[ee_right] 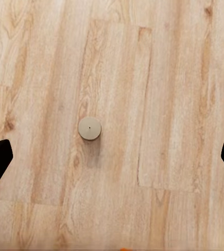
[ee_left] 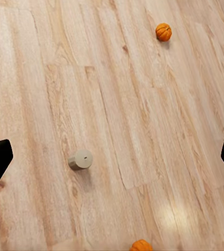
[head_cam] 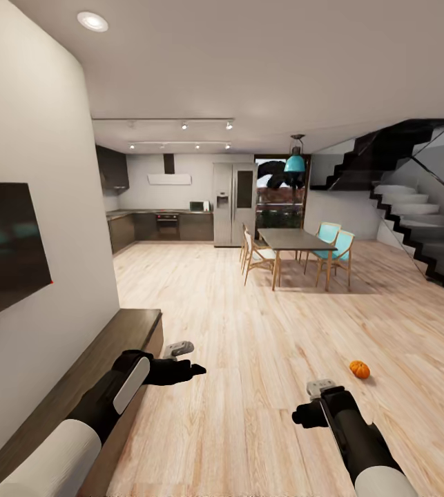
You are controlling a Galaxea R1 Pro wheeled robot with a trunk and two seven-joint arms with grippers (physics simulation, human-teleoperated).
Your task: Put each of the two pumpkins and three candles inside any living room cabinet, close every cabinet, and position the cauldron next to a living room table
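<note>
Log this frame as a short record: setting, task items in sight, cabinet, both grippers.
setting: open-plan room, wooden floor
pumpkins: two on the floor in the left wrist view, pumpkin one and pumpkin two at the frame edge
candle: one beige candle standing on the floor
cabinet: dark-brown cabinet along the wall by the left arm; drawer state not visible
left gripper: open, empty
right gripper: open, empty

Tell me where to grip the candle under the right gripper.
Grip the candle across its round sides, coming straight down from above. It stands upright on the floor, flat top facing the right wrist camera, with bare boards all round. The right gripper hangs open over it.
</note>
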